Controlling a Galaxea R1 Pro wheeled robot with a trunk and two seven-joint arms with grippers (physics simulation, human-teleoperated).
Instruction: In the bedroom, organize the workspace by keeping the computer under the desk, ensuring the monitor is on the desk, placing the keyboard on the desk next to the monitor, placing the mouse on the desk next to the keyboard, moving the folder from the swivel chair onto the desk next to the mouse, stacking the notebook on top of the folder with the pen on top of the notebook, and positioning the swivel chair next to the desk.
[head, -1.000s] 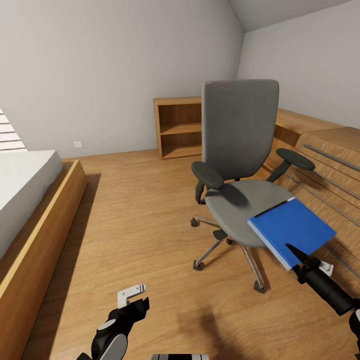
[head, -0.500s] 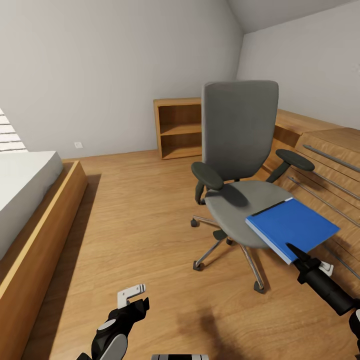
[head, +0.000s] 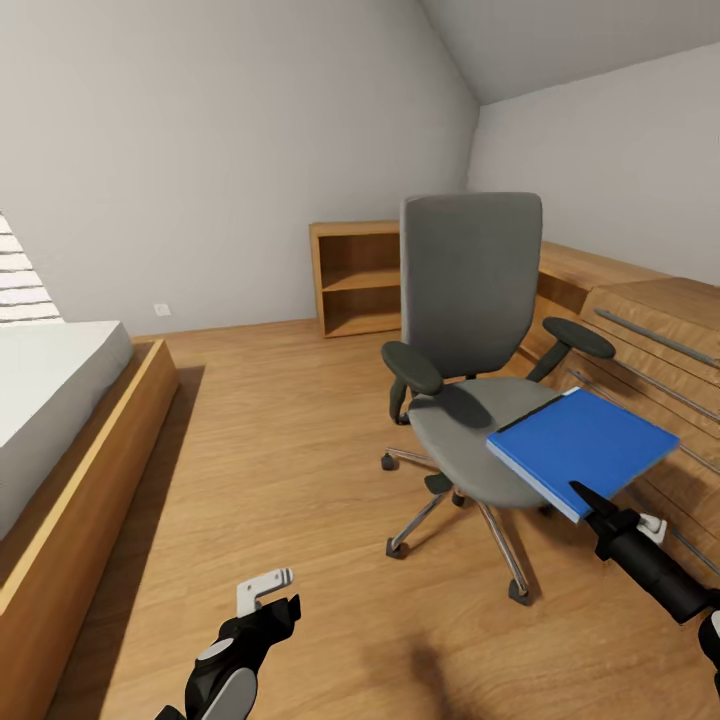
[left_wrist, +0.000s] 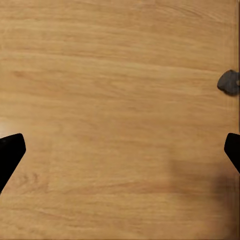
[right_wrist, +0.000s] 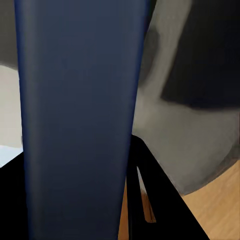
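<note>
The swivel chair (head: 470, 290) stands mid-room with its grey seat and tall back turned toward me. A bright blue folder (head: 585, 445) is held nearly level over the seat's front right edge, with my right gripper (head: 590, 505) shut on its near corner. In the right wrist view the folder (right_wrist: 80, 115) runs edge-on between the black fingers, and the grey seat (right_wrist: 190, 145) lies behind it. My left gripper (head: 265, 590) hangs low over the wooden floor. It is open, and its fingertips (left_wrist: 10, 150) stand wide apart with nothing between them.
A bed (head: 50, 400) on a wooden frame fills the left side. A low wooden shelf (head: 360, 275) stands against the back wall, and wooden units with metal rails (head: 650, 330) line the right. A small dark grey lump (left_wrist: 229, 82) lies on the floor; I cannot tell what it is.
The whole view has tilted upward, so the room sits lower in the picture. The folder has risen against the seat and levelled out in my right gripper. The left arm is still.
</note>
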